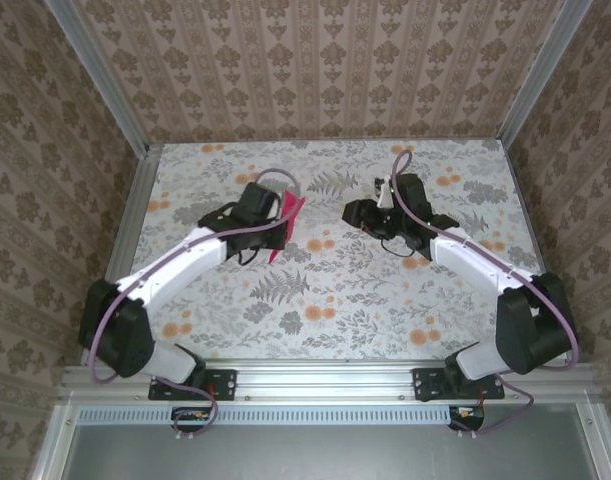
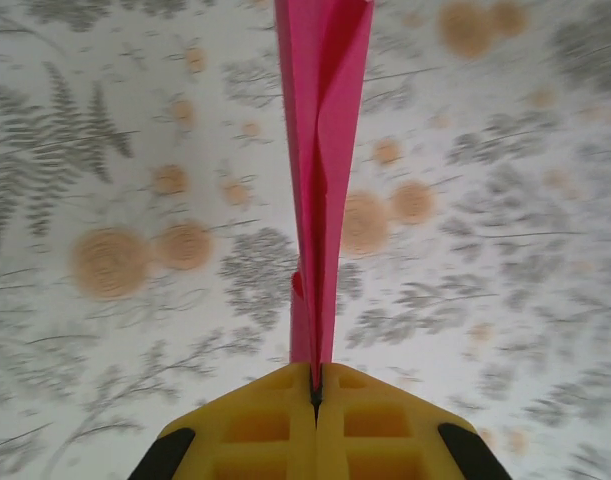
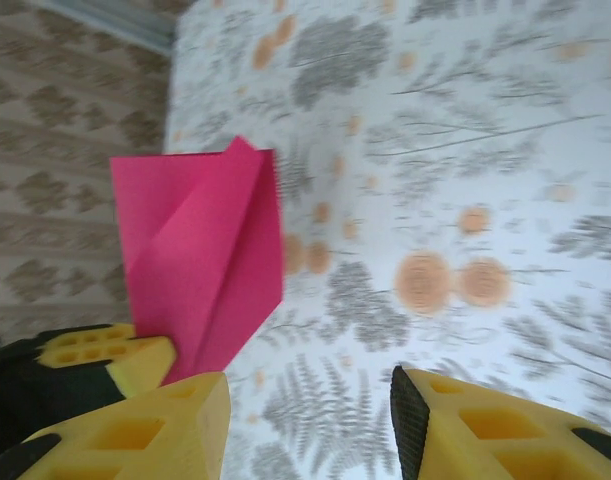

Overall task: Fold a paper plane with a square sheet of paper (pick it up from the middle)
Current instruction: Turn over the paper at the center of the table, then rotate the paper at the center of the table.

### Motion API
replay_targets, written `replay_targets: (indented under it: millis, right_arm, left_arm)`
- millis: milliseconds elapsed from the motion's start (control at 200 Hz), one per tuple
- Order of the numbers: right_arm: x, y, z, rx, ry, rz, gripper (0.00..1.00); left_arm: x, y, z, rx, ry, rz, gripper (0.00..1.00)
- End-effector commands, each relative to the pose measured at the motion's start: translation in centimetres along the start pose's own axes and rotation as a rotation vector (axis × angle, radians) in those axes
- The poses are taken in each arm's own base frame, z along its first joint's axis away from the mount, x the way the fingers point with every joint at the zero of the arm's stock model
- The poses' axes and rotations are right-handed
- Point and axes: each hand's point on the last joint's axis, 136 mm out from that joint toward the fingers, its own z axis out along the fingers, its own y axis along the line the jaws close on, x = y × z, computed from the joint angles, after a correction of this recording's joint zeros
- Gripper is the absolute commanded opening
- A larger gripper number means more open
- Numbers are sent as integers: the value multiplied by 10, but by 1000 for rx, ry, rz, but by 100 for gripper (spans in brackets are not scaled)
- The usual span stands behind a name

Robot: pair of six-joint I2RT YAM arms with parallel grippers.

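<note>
Magenta paper plane, flimsy and easily crumpled, pinched at its ridge in our left jaws; right jaws open.

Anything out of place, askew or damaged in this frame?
Nothing is spilled or torn. The folded pink paper is pinched on edge in the shut left gripper, and its layers splay apart toward the far end. The open right gripper sits clear of it.
</note>
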Motion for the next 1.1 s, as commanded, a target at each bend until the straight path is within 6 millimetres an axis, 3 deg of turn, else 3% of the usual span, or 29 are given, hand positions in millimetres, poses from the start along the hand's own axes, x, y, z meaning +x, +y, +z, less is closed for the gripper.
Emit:
replay_targets:
  millis: [0,65,95,235,435,580,720,860,940,1095]
  right_arm:
    - [4,-47,-15,237,-45,-9,49]
    - [6,-61,-17,295,-57,5,49]
    - [1,-58,-26,293,-89,8,49]
    - [2,-73,-35,339,-122,48,49]
    - [5,-87,-42,387,-132,70,49]
    - [6,-86,-43,388,-120,55,49]
    - [6,-80,-41,376,-112,39,49]
    - [13,-60,-29,360,-84,-21,49]
    - [22,-40,-16,353,-62,-72,49]
    - [59,0,33,344,47,-185,48]
  left_arm:
    - [20,64,-2,-473,110,147,5]
    - [19,62,5,-542,129,194,5]
    - [19,60,9,-561,135,211,5]
    - [26,35,37,-535,168,254,8]
    - [42,-8,68,-394,226,257,27]
    - [45,-31,70,-226,236,197,46]
    - [34,-38,54,-5,209,43,58]
    - [22,-25,31,198,141,-154,71]
    - [19,-1,23,235,101,-268,78]
    - [30,59,15,185,59,-463,87]
